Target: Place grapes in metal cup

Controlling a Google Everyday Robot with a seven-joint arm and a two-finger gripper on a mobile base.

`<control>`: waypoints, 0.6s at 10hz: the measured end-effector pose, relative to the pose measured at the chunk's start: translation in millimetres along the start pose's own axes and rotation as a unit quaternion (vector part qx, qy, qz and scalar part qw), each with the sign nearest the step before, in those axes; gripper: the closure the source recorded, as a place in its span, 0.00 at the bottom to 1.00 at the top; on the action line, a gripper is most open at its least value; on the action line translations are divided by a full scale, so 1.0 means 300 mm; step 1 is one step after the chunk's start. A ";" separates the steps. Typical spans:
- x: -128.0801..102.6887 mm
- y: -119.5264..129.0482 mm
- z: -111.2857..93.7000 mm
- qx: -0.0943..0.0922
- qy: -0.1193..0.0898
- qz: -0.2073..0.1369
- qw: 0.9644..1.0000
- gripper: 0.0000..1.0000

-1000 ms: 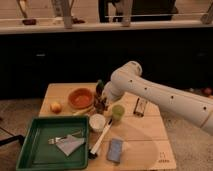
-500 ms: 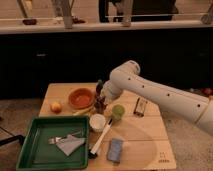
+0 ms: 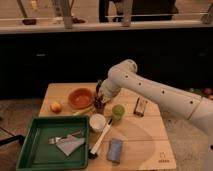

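The metal cup (image 3: pixel 98 106) is a small dark upright cup on the wooden table (image 3: pixel 145 135), between the orange bowl and the light green cup (image 3: pixel 118 111). My gripper (image 3: pixel 100 98) hangs at the end of the white arm directly over the dark cup, well above its rim. The grapes do not show clearly. Something dark is at the gripper, but I cannot tell what it is. A white cup (image 3: pixel 97 121) stands just in front of the dark cup.
An orange bowl (image 3: pixel 80 97) and an apple (image 3: pixel 56 106) sit at the left rear. A green tray (image 3: pixel 30 150) holds a napkin and a fork (image 3: pixel 69 144). A white utensil (image 3: pixel 101 137), a blue-grey packet (image 3: pixel 115 150) and a small dark box (image 3: pixel 140 106) lie nearby.
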 end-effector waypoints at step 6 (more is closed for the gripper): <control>-0.007 -0.004 -0.039 0.004 -0.042 -0.045 0.998 1.00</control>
